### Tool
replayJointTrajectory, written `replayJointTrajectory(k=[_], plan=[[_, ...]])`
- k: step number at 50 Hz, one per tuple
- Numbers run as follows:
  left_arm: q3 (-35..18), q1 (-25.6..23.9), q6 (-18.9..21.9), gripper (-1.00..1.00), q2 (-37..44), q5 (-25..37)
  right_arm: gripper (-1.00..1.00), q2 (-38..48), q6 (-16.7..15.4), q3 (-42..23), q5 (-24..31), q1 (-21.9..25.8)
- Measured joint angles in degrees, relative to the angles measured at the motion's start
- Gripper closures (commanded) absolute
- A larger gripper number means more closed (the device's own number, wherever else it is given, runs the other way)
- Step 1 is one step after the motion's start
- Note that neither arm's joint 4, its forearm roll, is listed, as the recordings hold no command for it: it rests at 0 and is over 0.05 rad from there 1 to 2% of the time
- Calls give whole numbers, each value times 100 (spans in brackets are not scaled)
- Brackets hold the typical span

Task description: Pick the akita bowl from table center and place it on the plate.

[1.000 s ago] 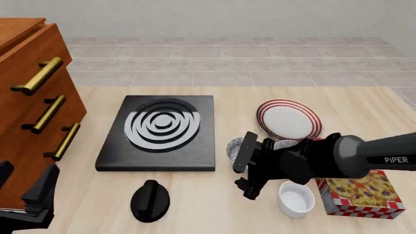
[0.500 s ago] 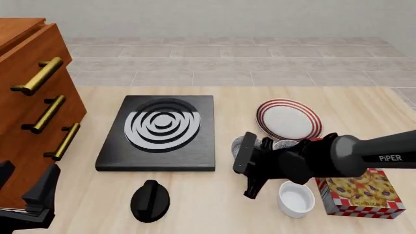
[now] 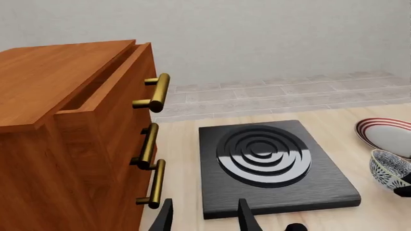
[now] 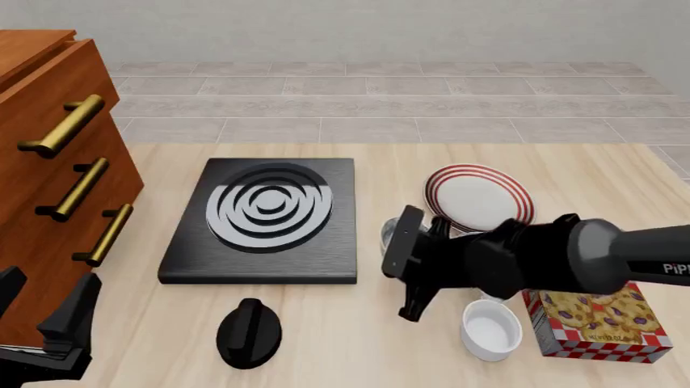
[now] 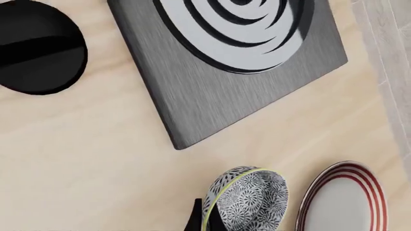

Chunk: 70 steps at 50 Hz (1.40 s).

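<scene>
The akita bowl (image 5: 247, 199), grey-and-white speckled with a thin pale rim, sits tilted in my right gripper (image 5: 205, 224), which is shut on its rim. In the front view only a sliver of the akita bowl (image 4: 387, 234) shows behind the right gripper (image 4: 397, 247), near the black slab's right edge. The plate (image 4: 480, 198), white with red rings, lies just beyond and to the right, also seen as the plate (image 5: 347, 202). The left wrist view shows the bowl (image 3: 391, 168) beside the plate (image 3: 385, 134). My left gripper (image 4: 44, 331) hangs open at the near left, holding nothing.
A black slab with silver rings (image 4: 264, 218) lies left of centre, a black knob (image 4: 248, 331) in front of it. A wooden drawer chest (image 4: 54, 178) fills the left side. A plain white bowl (image 4: 490, 327) and a cookie box (image 4: 599, 319) sit under the right arm.
My right gripper has risen and shifted slightly left and away with the bowl. The right arm now hides the second speckled bowl seen earlier. The left arm has not moved.
</scene>
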Motion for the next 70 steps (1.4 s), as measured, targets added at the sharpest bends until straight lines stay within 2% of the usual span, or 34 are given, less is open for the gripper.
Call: replayJointTrajectory(k=[10,23,47,70], plan=[[0,-5,7,-100,14,-6,100,-213,105,-173,110,-137],[-1,-8,14,-100,10,1,100,-410,547,-453,119,-344],[-1,5,17,-100,2,5,100,-183,1166,-533,-492,-968],[-1,0,20,-100,18,-3,100,18,1419,-809,-666,-1587]])
